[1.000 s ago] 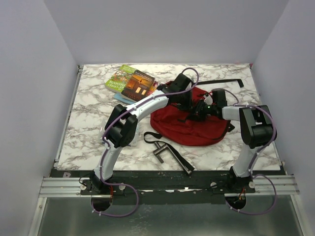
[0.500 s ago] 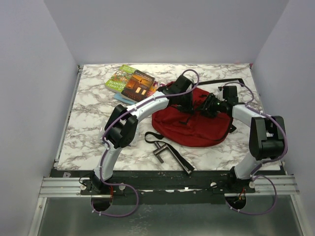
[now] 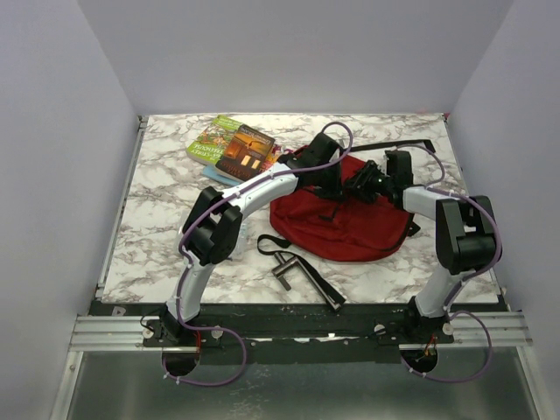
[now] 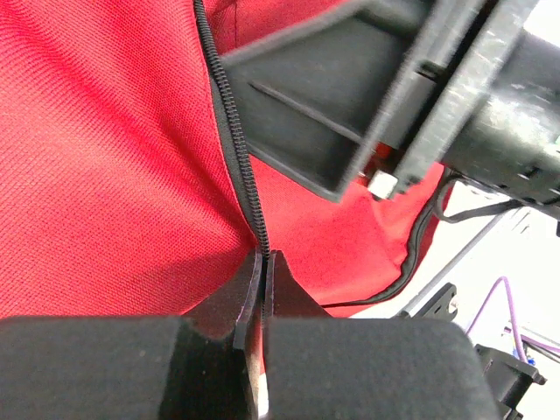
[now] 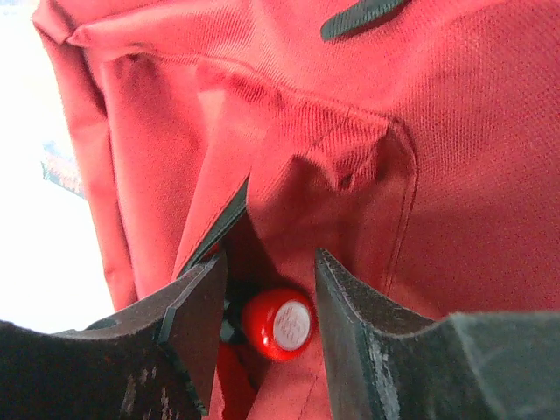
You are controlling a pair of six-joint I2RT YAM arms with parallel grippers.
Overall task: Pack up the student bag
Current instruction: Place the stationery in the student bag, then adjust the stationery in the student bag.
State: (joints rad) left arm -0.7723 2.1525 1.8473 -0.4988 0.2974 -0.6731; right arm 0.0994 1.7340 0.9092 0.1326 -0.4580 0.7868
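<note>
The dark-red student bag (image 3: 350,229) lies on the marble table right of centre. My left gripper (image 3: 337,185) is over its upper part, shut on the black zipper edge (image 4: 229,114) of the bag; the fingertips (image 4: 264,258) pinch the zipper tape against the red fabric (image 4: 105,157). My right gripper (image 3: 362,184) is close beside it, open at the bag's opening (image 5: 455,175). A small red item with a white round end (image 5: 278,324) lies in the opening between the right fingers (image 5: 201,297), with gaps on both sides.
A stack of colourful books (image 3: 234,146) lies at the back left of the bag. A long black strap with a buckle (image 3: 297,271) trails toward the front edge. Another black strap (image 3: 407,145) runs along the back right. The right arm's black body (image 4: 350,96) fills the left wrist view's upper part.
My right gripper swung out to the right and then came back left, closer to the left gripper at the bag's opening. The left gripper has kept its hold in place.
</note>
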